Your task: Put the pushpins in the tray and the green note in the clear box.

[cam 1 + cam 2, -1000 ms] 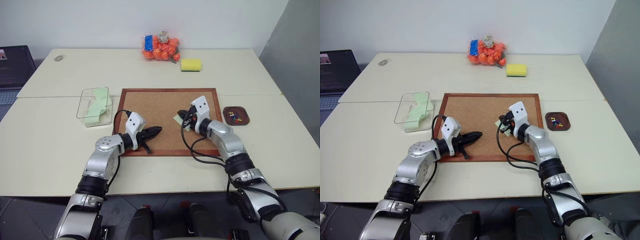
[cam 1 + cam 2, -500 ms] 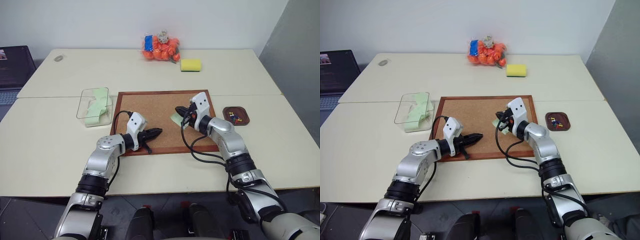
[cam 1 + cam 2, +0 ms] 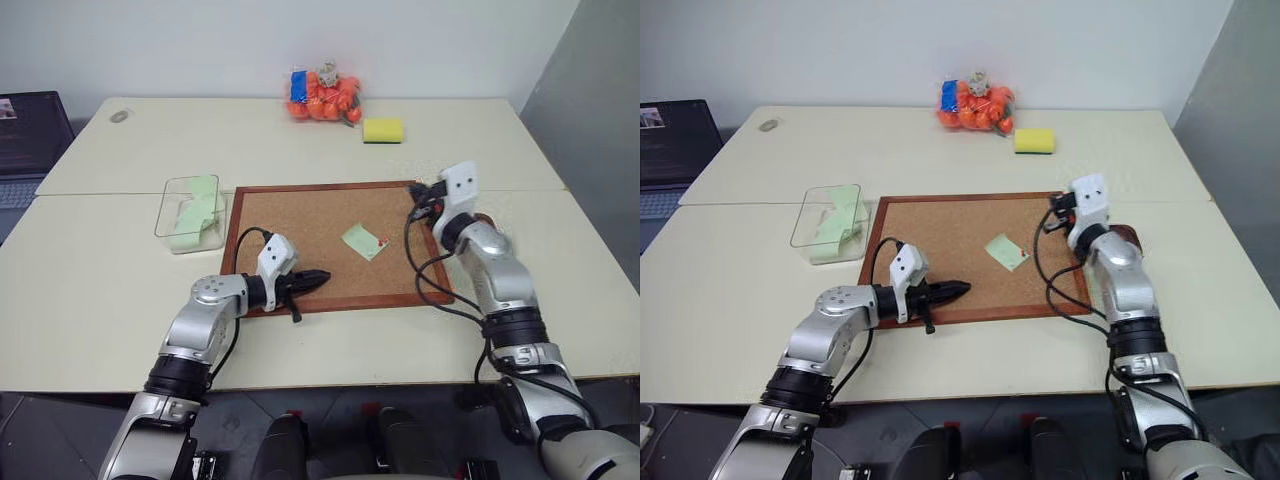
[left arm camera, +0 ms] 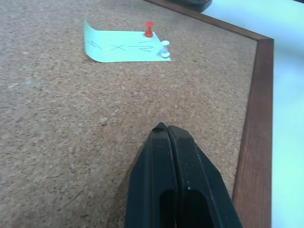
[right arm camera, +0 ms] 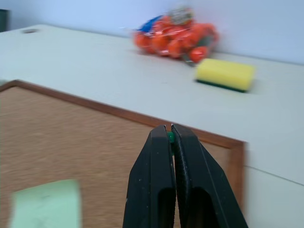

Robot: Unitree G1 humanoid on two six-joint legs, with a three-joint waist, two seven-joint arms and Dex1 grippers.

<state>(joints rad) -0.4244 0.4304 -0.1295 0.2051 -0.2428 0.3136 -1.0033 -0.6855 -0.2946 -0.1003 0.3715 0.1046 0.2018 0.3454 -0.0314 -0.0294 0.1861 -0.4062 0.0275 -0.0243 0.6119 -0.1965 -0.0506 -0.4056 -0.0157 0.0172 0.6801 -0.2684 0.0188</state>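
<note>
Right gripper is pinched shut on a tiny green pushpin, with the green head peeping out between its black tips; it hangs in the air over the far right corner of the corkboard, close to the tray, which peeks out from behind the arm; so this pin looks to be on its way to the tray and is not dropped in yet; the left gripper is squeezed shut with nothing in it, low over the near edge of the corkboard and pointing at the green note; that note lies in the middle of the board with one end curling up, and two more pins stand in its edge, a red pushpin and a white pushpin, close together; the clear box sits on the table just beside the left edge of the board, and some pale green paper is already in it; I think a good bit is left to do: put the green pin in the tray, pull out the red and white pins and move them too, then carry the note to the clear box.
</note>
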